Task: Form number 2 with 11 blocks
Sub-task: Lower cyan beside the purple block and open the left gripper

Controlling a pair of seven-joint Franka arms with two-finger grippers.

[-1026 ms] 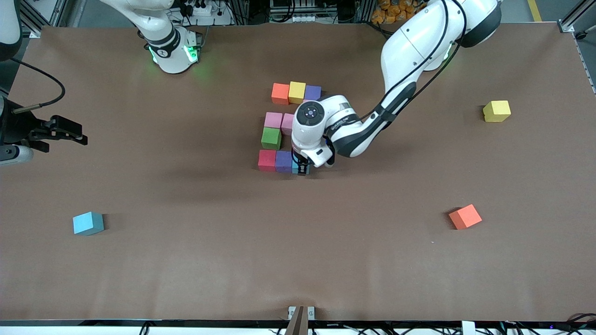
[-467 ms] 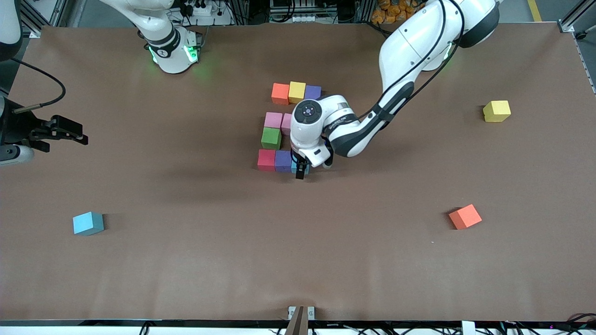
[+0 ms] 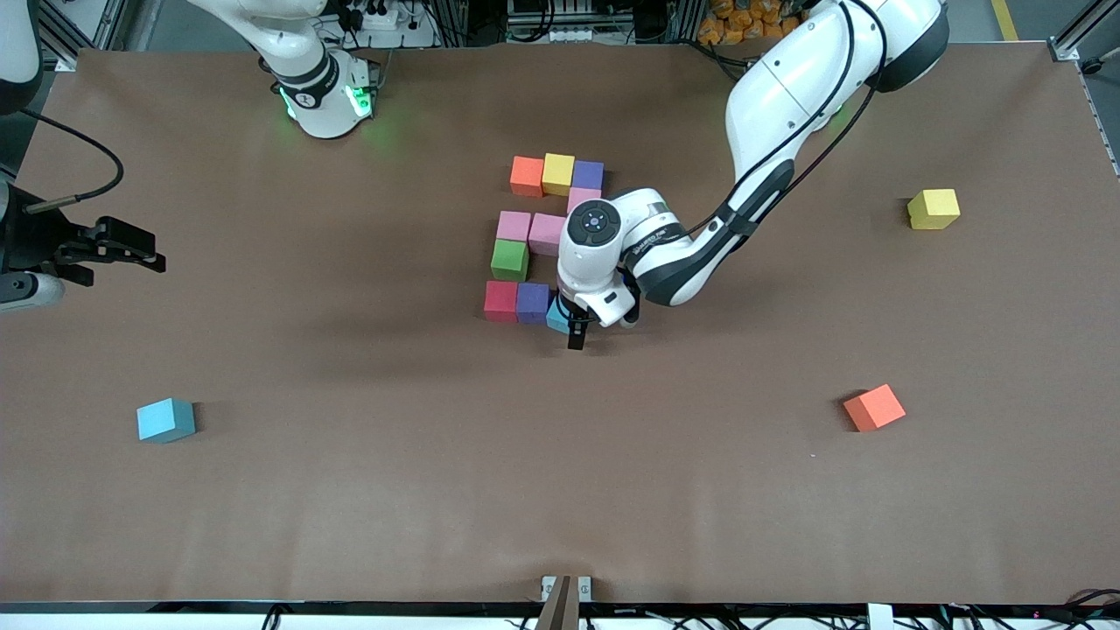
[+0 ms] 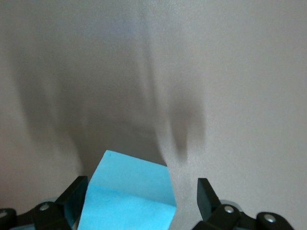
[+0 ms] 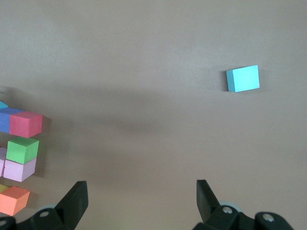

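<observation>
Left gripper [image 3: 576,337] hangs wide open, holding nothing, over the light blue block [image 4: 127,195] that closes the row nearest the front camera. The number 2 [image 3: 542,241] looks complete mid-table. Right gripper [image 5: 139,199] waits open over bare table at the right arm's end.

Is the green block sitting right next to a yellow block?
No, the green block touches a pink block and a red block, while the yellow block sits up in the top row.
</observation>
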